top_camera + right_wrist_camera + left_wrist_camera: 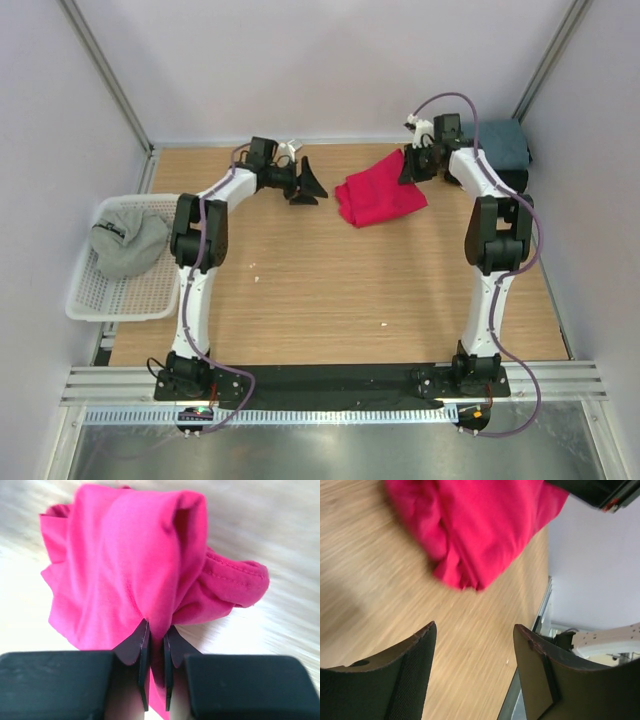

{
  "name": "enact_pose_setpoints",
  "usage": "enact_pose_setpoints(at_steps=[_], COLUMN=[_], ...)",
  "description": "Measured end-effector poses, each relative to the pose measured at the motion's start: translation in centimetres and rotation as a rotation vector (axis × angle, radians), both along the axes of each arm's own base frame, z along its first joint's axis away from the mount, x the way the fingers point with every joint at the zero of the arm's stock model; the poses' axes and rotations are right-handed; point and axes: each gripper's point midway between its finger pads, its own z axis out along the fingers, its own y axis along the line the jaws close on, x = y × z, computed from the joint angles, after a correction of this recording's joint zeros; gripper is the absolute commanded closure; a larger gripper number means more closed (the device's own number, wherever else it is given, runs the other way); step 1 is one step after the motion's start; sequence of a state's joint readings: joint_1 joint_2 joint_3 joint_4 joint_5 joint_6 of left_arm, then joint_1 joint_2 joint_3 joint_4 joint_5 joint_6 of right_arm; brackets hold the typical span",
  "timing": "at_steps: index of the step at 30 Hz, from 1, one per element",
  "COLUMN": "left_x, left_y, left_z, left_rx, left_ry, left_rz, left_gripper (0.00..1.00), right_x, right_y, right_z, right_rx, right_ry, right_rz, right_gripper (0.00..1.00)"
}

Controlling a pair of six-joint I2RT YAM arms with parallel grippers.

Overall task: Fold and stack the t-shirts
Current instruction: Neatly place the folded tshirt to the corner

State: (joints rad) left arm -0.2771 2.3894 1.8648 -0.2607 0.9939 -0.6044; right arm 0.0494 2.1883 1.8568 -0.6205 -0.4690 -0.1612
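Observation:
The crimson-red t-shirt (380, 198) hangs from my right gripper just over the wooden table at the back, right of centre. My right gripper (410, 166) is shut on its far right corner; in the right wrist view the red cloth (125, 565) is pinched between the fingertips (141, 640). My left gripper (309, 183) is open and empty, left of the shirt and apart from it; its view shows the red shirt (475, 525) beyond the fingers (415, 660). A grey t-shirt (128, 240) lies in the white basket (125, 297). A slate-blue t-shirt (505, 145) lies folded at the back right corner. The black t-shirt shows under the slate-blue one.
The white mesh basket hangs off the table's left edge. White walls and metal posts close in the back and both sides. The right arm's base shows in the left wrist view (600, 647). A few small specks lie on the wood (386, 323).

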Motion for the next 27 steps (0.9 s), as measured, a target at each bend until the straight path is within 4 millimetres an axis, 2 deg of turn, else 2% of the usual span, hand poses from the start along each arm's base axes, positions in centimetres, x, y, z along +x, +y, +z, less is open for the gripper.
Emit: enact_pose_setpoints(at_steps=[4, 7, 10, 13, 16, 20, 23, 27], left_x=[-1.0, -3.6, -7.7, -11.4, -13.4, -13.7, -13.6, -13.4], left_y=[2.9, 4.1, 4.8, 5.7, 6.3, 6.7, 6.7, 6.7], left_z=[2.0, 1.8, -0.5, -3.1, -4.6, -4.5, -3.7, -3.0], left_rx=[0.068, 0.115, 0.166, 0.213, 0.244, 0.253, 0.251, 0.249], left_ry=[-0.059, -0.070, -0.019, 0.057, 0.098, 0.076, 0.045, 0.022], left_rz=[-0.023, -0.073, -0.134, -0.177, -0.206, -0.215, -0.215, -0.215], left_gripper=[0.41, 0.41, 0.41, 0.41, 0.41, 0.41, 0.41, 0.41], right_x=[0.9, 1.8, 2.8, 4.3, 6.2, 8.5, 9.2, 9.3], right_y=[-2.1, -3.5, -5.2, -6.5, -7.8, -9.8, -11.4, -13.7], right_z=[2.8, 4.0, 5.5, 7.9, 10.4, 12.4, 12.6, 12.1], right_rx=[-0.113, -0.193, -0.274, -0.331, -0.378, -0.444, -0.491, -0.529], right_ry=[-0.095, -0.141, -0.180, -0.241, -0.312, -0.383, -0.396, -0.382], right_rz=[-0.027, -0.049, -0.085, -0.126, -0.167, -0.225, -0.257, -0.290], right_gripper=[0.99, 0.99, 0.99, 0.99, 0.99, 0.99, 0.99, 0.99])
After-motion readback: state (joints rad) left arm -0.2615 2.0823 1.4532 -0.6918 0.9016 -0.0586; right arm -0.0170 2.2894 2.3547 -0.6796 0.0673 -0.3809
